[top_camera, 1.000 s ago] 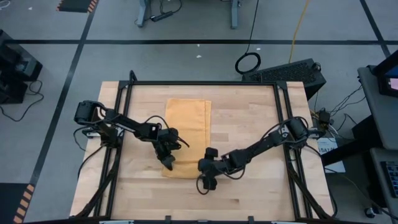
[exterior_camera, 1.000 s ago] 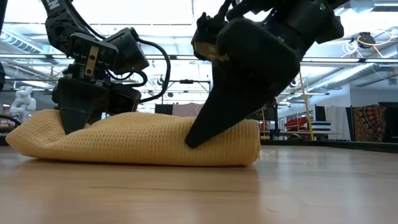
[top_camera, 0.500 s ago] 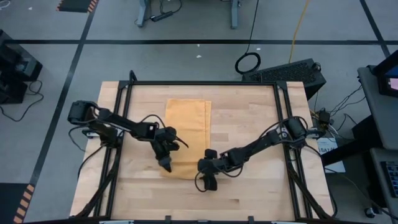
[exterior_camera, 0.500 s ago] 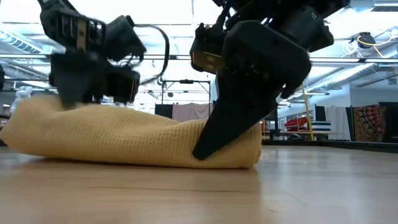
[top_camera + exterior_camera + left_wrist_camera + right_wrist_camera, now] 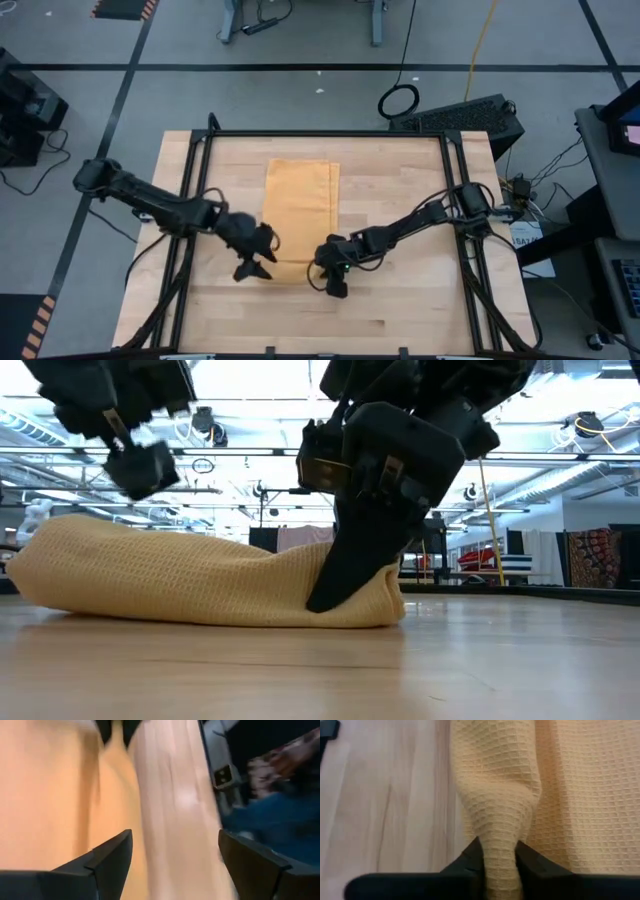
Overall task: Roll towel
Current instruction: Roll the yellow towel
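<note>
Since the earlier frames the left gripper (image 5: pixel 252 268) had let go of the towel (image 5: pixel 298 205) and risen almost straight up, while the right gripper (image 5: pixel 335 281) had kept its pinch and crept a little inward. From above, the towel lay lengthwise near the middle of the table (image 5: pixel 400 200), its far part flat and its near end gathered into a short roll between the two grippers; bare wood lay open on both sides and ahead, so I judged the roll had room to travel toward the far edge. At table height, the roll (image 5: pixel 200 580) sat as a low hump on the wood, the right gripper (image 5: pixel 345 585) bearing down on its end and probably pinning it so it would not unwind, with the left gripper (image 5: pixel 135 465) lifted clear above the other end. Through the left wrist camera, the fingers (image 5: pixel 107 857) stood wide apart with nothing between them, the towel (image 5: pixel 55 795) on one side and bare table beyond. Through the right wrist camera, the fingers (image 5: pixel 470 857) were clamped on a pinched ridge of the towel (image 5: pixel 495 785), the flat cloth spreading ahead.
</note>
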